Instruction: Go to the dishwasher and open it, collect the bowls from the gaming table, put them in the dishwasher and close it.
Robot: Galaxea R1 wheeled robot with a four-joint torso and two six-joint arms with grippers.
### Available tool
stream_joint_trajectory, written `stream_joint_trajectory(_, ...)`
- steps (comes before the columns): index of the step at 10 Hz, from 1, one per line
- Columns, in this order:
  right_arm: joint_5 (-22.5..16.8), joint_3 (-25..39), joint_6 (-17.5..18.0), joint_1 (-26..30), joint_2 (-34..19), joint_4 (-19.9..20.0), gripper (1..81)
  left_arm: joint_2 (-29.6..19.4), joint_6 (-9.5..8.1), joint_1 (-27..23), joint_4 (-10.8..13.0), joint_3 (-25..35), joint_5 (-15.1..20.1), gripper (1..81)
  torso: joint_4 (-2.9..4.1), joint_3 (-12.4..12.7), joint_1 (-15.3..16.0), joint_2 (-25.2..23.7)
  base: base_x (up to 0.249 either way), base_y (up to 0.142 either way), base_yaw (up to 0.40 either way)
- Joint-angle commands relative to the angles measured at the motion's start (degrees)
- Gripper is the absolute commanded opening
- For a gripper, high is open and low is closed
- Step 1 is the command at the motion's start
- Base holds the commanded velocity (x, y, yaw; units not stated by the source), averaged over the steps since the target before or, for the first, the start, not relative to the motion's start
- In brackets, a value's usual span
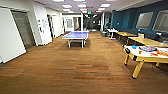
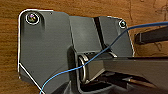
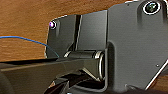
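— So, what are you looking at from the head camera?

— You're facing down a long hall with a brown wood-patterned floor (image 1: 75, 67) running away toward twelve o'clock. Ceiling lights (image 1: 82, 5) are glowing in rows overhead. At about eleven o'clock, well ahead, a blue table-tennis table (image 1: 76, 35) is standing in the middle of the floor. White walls and doors (image 1: 23, 28) are lining the nine-to-ten o'clock side, and a dark teal wall (image 1: 125, 20) is running along the one-to-two o'clock side with yellow-topped desks (image 1: 147, 41) in front of it.

— And the gaming table?

— It's sitting at about three o'clock, near you: white top, yellow frame and yellow legs (image 1: 143, 56). A blue bowl (image 1: 134, 46) is resting on its top toward the far end, an orange-red bowl (image 1: 140, 52) is lying just beside a flat colourful box (image 1: 148, 48), and more orange-red pieces are showing further along the top, too blurred for you to sort out.

— How are the arms hanging?

— Both wrist cameras are looking down at the same wood-patterned floor, past the robot's own dark plates. A thin blue cable (image 2: 120, 37) is crossing the left wrist picture, and another is curving through the right one.

— Jaws open or closed?

— You cannot tell for either gripper; the fingers aren't making themselves out.
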Motion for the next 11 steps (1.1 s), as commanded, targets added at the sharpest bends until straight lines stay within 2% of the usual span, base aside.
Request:
stream_joint_trajectory(1, -2.3, 0.4, -0.2, 2.2, -0.3, 0.1, 81.1, -0.3, 0.6, -2.1, 0.6, 0.5, 3.0, 81.1, 0.0, 0.0, 0.0, 0.0, 0.211, 0.0, 0.0)
stream_joint_trajectory(11, -2.3, 0.4, -0.2, 2.5, -0.1, -0.2, 81.1, -0.2, 0.6, -2.1, 0.6, 0.5, 3.0, 81.1, 0.0, 0.0, 0.0, 0.0, 0.216, 0.0, 0.0)
